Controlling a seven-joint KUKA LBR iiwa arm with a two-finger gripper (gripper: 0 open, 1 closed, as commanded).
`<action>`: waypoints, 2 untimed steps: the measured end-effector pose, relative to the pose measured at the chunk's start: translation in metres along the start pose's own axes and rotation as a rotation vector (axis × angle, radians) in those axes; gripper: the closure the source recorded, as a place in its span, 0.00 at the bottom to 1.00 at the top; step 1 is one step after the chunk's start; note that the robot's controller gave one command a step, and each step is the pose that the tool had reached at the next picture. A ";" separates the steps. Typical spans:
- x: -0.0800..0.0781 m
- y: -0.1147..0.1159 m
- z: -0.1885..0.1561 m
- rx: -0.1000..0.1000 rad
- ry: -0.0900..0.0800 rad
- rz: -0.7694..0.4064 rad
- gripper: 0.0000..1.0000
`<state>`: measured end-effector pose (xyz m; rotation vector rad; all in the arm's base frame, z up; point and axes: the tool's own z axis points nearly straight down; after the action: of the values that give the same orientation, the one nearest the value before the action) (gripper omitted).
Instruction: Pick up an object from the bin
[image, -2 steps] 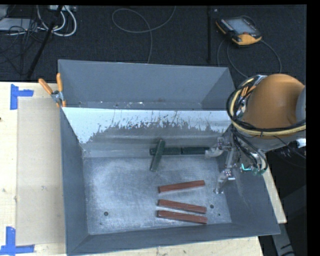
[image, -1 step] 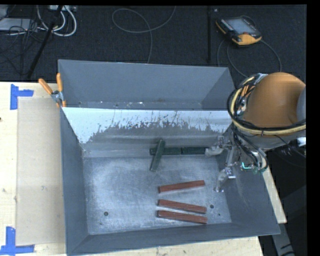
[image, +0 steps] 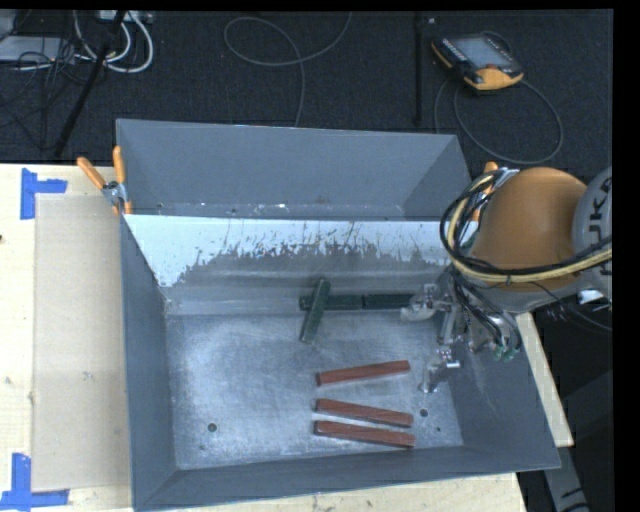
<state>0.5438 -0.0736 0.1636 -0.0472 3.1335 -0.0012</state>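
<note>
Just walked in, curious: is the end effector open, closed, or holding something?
End effector: cannot be told; it is beside the right end of the top brown stick.

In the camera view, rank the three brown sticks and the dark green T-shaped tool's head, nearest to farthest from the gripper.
1. upper brown stick, just left of the gripper.
2. middle brown stick, lower left of it.
3. lowest brown stick, nearest the front wall.
4. dark green tool's head, farther left, towards the back wall.
</note>
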 end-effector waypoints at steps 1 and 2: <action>-0.018 -0.010 0.088 0.001 -0.006 -0.019 1.00; -0.018 -0.010 0.088 0.001 -0.006 -0.020 1.00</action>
<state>0.5632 -0.0832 0.0757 -0.0780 3.1267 -0.0029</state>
